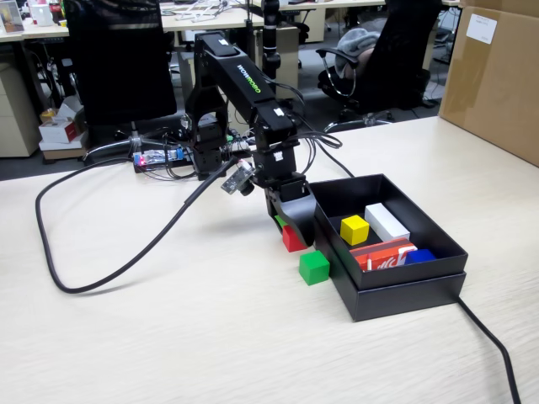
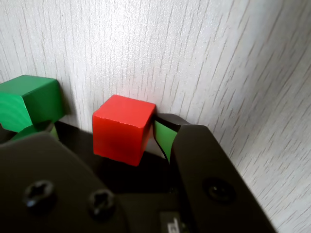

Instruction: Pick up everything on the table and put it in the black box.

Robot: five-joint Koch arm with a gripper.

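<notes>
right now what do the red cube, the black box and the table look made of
Red cube: probably painted wood or plastic; matte, even colour, crisp edges, no grain visible.
Black box: likely cardboard; thin matte walls with a nested rim.
Table: wood-grain laminate or veneer by its look; pale beige with fine streaks.

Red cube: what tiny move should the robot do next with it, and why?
Probably squeeze shut. In the wrist view the red cube sits between the jaws of the gripper, one green pad beside its right face, and it seems to rest on the table. The yellow cube already lies in the black box.
</notes>
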